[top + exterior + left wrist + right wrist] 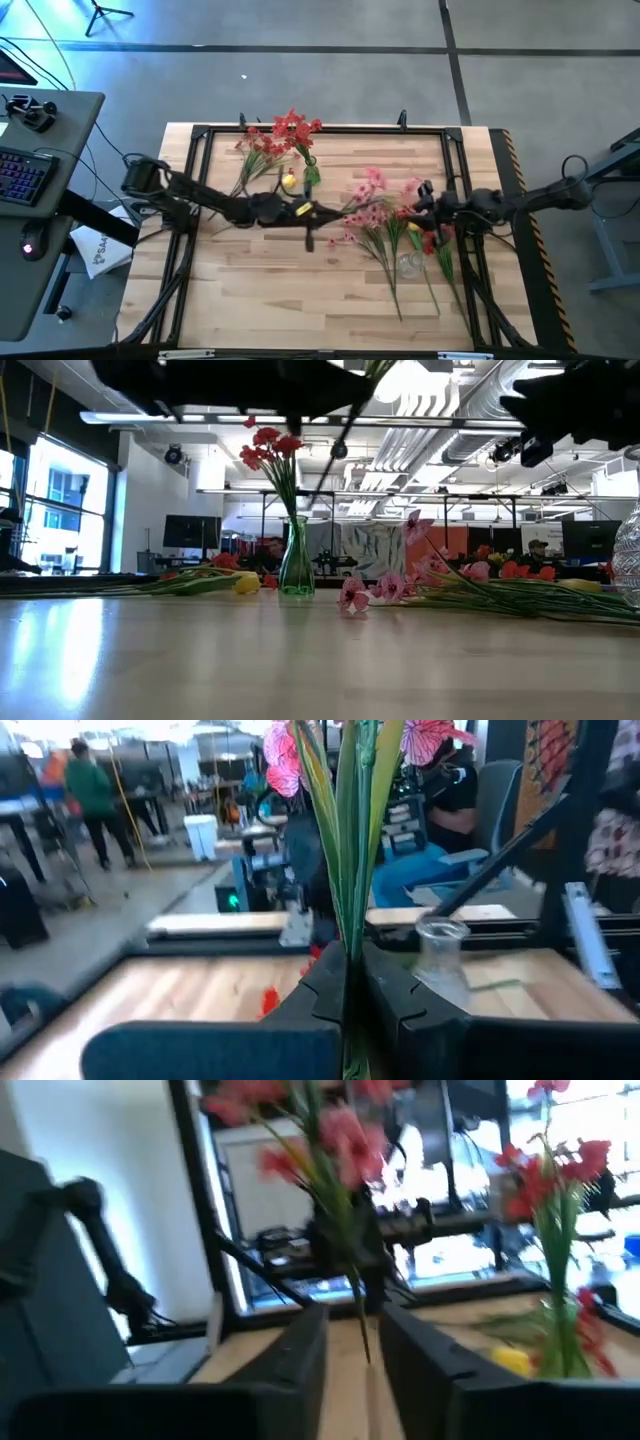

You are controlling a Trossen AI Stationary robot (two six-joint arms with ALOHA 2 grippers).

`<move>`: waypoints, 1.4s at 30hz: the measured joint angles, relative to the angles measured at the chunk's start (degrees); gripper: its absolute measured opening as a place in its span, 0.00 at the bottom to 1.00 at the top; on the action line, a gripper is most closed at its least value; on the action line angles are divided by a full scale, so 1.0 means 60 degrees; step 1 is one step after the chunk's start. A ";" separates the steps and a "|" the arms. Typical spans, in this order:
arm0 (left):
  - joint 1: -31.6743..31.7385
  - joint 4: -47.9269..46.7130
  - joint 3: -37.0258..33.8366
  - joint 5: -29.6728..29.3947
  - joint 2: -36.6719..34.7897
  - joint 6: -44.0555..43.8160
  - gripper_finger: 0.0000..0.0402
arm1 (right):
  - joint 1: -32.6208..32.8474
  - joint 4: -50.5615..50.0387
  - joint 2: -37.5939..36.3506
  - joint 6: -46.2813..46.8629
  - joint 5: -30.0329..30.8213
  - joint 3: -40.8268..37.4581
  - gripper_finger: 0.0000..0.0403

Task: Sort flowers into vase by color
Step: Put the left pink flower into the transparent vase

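The left gripper [352, 982] pinches a pink flower [350, 840] by its thin stem. It could slip sideways and miss the clear vase [440, 952]. The right gripper [352, 1342] waits spread open nearby.

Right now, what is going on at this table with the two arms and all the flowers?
The left end effector is shut on a pink flower stem, held up above the middle of the table. The right end effector is open around the same stem, as if for a handover. A green vase already holds red flowers. More pink flowers lie on the table, with a clear vase beside them.
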 joint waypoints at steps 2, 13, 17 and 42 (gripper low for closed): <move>0.0091 -0.0018 0.0527 0.0004 0.0369 0.0381 0.00 | 0.0000 0.0085 0.0583 0.0069 0.0432 0.0156 0.37; 0.0185 -0.0161 0.2088 -0.0486 0.1597 0.1830 0.00 | 0.0000 0.1560 0.3755 -0.0895 0.1054 0.1667 0.70; 0.0307 -0.0572 0.2267 -0.0772 0.1609 0.1966 0.00 | 0.0000 0.1732 0.5093 -0.1185 0.1054 0.2480 0.67; 0.0322 -0.1885 0.2279 -0.1350 0.1573 0.1688 0.20 | 0.0392 0.0920 0.6497 -0.2096 0.2057 0.4574 0.03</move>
